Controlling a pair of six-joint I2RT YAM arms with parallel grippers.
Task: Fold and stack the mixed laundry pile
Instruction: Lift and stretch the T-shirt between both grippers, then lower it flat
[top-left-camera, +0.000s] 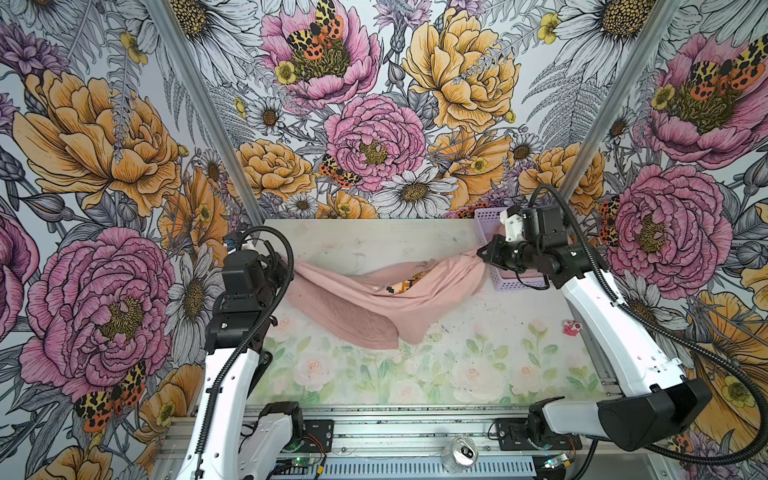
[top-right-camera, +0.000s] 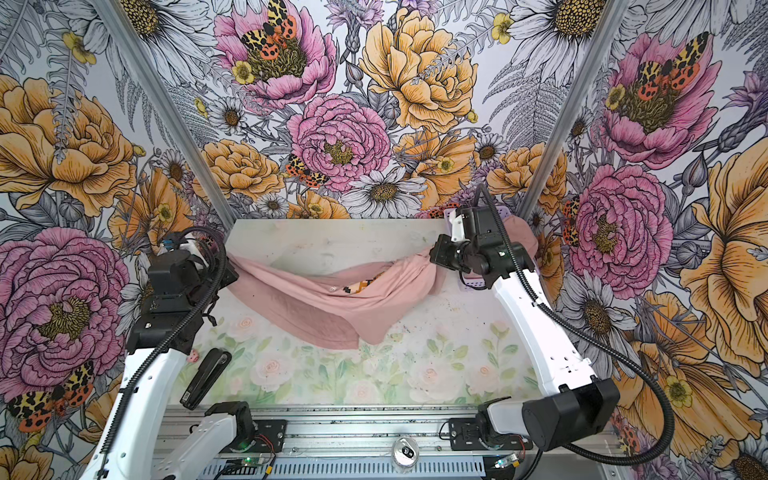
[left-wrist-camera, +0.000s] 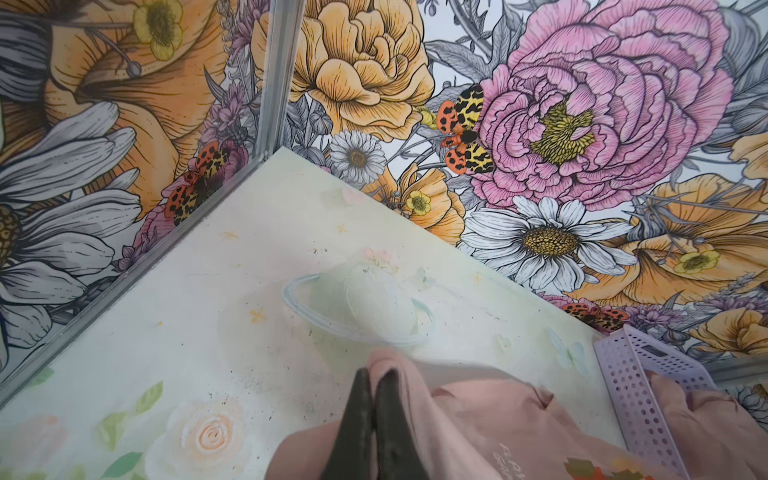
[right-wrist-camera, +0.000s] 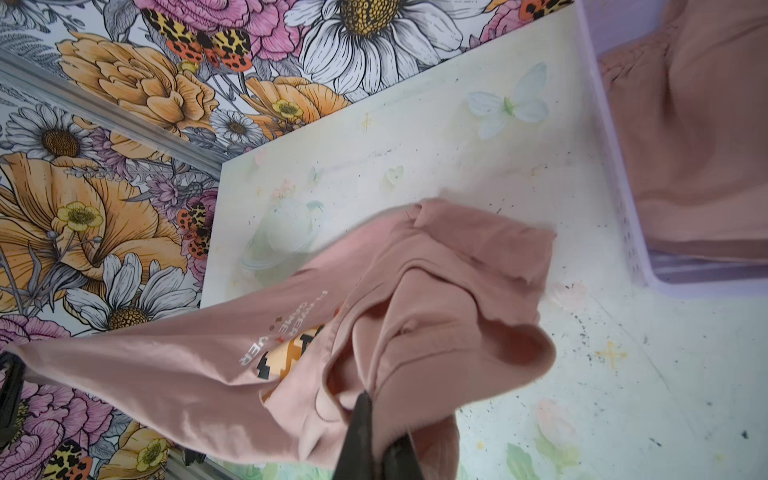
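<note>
Got both hands pinched on the pink T-shirt (top-left-camera: 374, 303): left hand (left-wrist-camera: 374, 376) and right hand (right-wrist-camera: 376, 409) each clamp an end, so it sags above the table (top-left-camera: 374, 245) between them.

Both top views look steeply down from high above the near metal rail, facing the floral back wall; side by side, they share nearly the whole pale flower-printed tabletop (top-left-camera: 478, 374) and both arms.

Left wrist view sits close behind its black fingertips (left-wrist-camera: 361, 399), facing the far corner and the lavender perforated plastic basket (left-wrist-camera: 631, 399).

Right wrist view looks along the dusty-pink printed T-shirt (right-wrist-camera: 187, 374) towards the left side. Both wrist views share that shirt and the basket.
</note>
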